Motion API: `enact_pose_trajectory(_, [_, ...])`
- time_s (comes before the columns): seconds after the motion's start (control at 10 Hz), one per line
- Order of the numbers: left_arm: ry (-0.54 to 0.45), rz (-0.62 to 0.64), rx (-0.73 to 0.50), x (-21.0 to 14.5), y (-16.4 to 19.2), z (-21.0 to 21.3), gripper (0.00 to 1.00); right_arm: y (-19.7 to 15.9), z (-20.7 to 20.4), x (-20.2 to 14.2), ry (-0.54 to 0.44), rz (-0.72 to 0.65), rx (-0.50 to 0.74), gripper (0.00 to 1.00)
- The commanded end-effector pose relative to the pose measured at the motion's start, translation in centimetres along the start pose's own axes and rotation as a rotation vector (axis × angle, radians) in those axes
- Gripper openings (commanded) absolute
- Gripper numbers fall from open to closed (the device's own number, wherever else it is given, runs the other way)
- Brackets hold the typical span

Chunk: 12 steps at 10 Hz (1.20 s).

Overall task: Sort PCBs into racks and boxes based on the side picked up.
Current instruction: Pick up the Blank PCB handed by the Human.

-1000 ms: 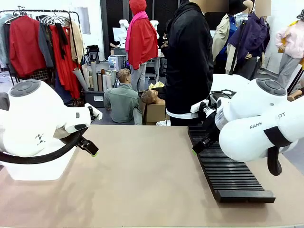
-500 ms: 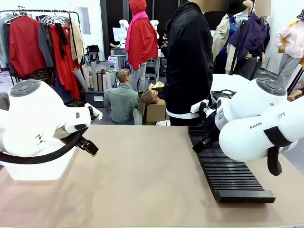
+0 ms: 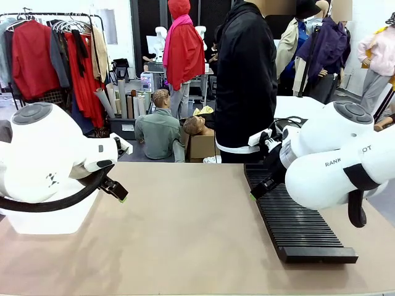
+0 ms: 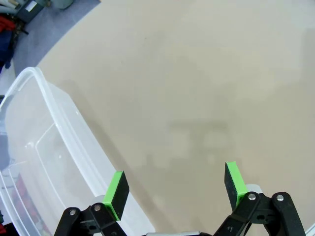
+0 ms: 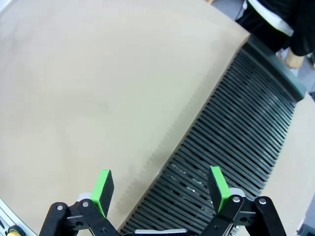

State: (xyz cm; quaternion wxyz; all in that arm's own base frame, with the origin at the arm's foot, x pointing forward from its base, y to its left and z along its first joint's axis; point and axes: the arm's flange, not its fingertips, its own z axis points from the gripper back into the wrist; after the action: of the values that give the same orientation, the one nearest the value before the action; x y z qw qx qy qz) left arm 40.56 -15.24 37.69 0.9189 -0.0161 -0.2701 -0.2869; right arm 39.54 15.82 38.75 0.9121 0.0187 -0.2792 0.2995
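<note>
Tan table point(image 3: 185, 234) lies between our two arms, and a person point(image 3: 247, 80) stands at its far side. Our left tool point(image 4: 175, 189) hangs with its pads apart just beside the rim of the clear box point(image 4: 64, 118). Our right tool point(image 5: 161, 189), pads apart as well, hangs over the inner edge of the black rack point(image 5: 236, 142). Neither grips anything, so we judge this a waiting step. Next we need a PCB within reach and must read its upturned face before choosing rack or box.
</note>
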Motion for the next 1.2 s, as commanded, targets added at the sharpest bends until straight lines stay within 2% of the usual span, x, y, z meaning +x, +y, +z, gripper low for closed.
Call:
enact_pose_trajectory(0.0, [-0.004, 0.018, -0.043, 1.7, 1.9, 2.1, 1.00, -1.5, 2.5, 1.1, -0.015, -0.032, -0.048, 1.00])
enact_pose_trajectory(0.3, [-0.001, 0.018, -0.122, 4.2, 4.6, 5.4, 1.00, -3.9, 5.4, 3.5, -0.016, -0.022, 0.007, 1.00])
enact_pose_trajectory(0.6, [0.003, 0.023, -0.317, 6.0, 8.7, 8.3, 1.00, -8.4, 8.0, 6.3, 0.055, -0.093, 0.167, 1.00])
enact_pose_trajectory(1.0, [0.009, 0.056, -0.582, 5.3, 14.5, 11.7, 1.00, -15.4, 10.5, 5.8, 0.091, -0.267, 0.409, 1.00])
enact_pose_trajectory(1.1, [-0.020, 0.096, -0.642, 5.1, 16.3, 12.9, 1.00, -17.1, 11.8, 5.2, 0.062, -0.287, 0.503, 1.00])
